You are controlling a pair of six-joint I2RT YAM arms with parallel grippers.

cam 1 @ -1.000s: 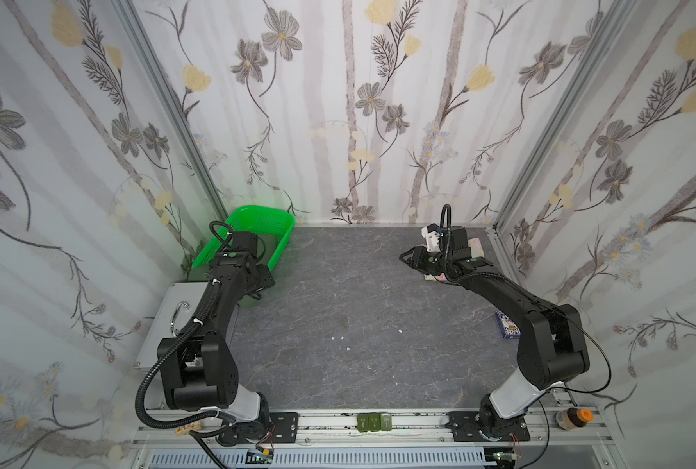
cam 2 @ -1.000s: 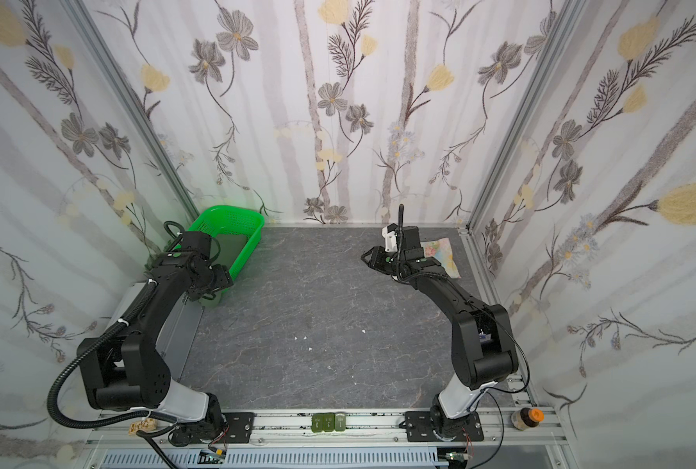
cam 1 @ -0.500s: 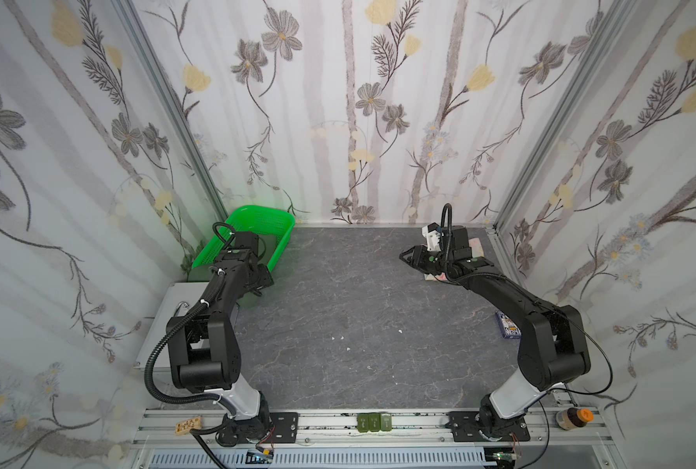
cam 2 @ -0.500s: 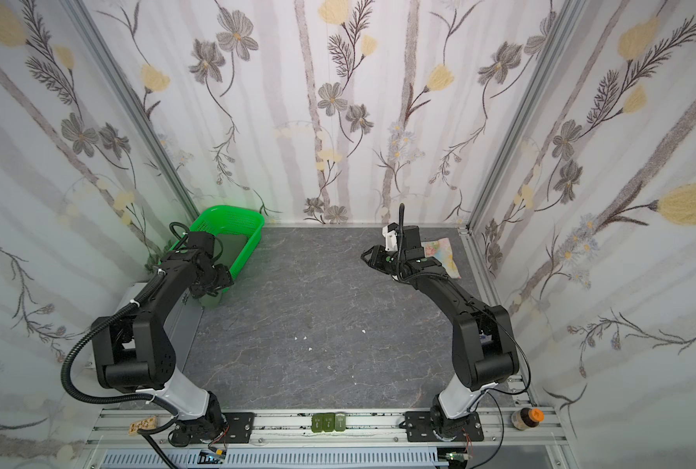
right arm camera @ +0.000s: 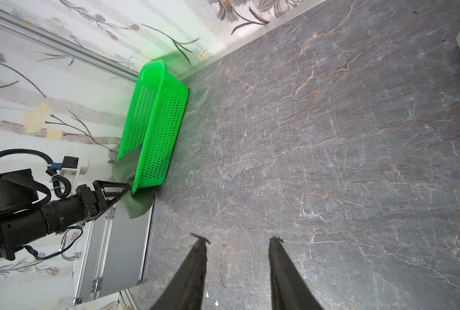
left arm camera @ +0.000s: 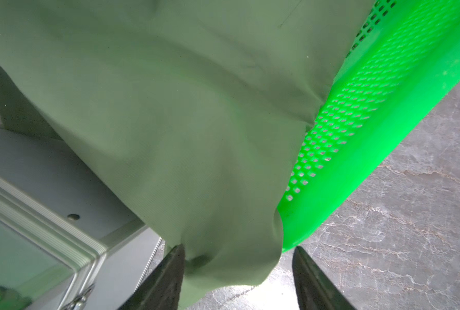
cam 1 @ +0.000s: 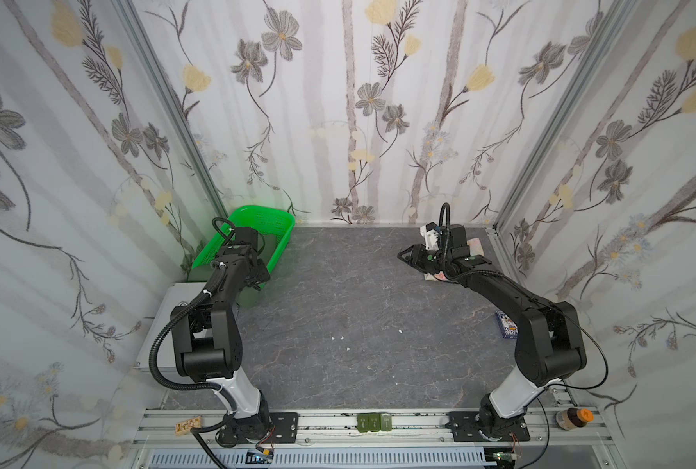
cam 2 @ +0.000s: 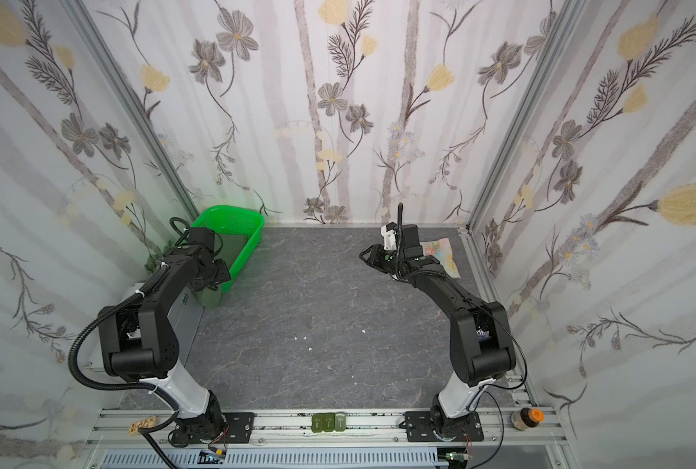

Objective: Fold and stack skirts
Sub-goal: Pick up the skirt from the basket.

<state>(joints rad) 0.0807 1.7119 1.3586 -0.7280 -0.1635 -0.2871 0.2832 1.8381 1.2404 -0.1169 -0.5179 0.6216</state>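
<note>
The dark green skirt (left arm camera: 170, 120) hangs out over the near end of the bright green basket (cam 1: 273, 227), its loose corner reaching the table (cam 1: 249, 298). At that end my left gripper (left arm camera: 238, 247) is open, with the corner of the cloth drooping between its fingers and brushing one finger (left arm camera: 170, 268). The pale pastel skirt (cam 2: 439, 249) lies folded at the back right corner of the table. My right gripper (right arm camera: 237, 239) hovers beside it over bare table, open and holding nothing.
A silver case (cam 1: 168, 316) sits left of the table, right under my left arm. A small blue box (cam 1: 506, 325) lies by the right wall. A bottle (cam 1: 573, 418) stands on the front rail. Flowered walls close in three sides.
My left arm has swung its elbow in while its gripper stays at the basket's near end, and its fingers have drawn closer around the green cloth. The right arm has not moved.
</note>
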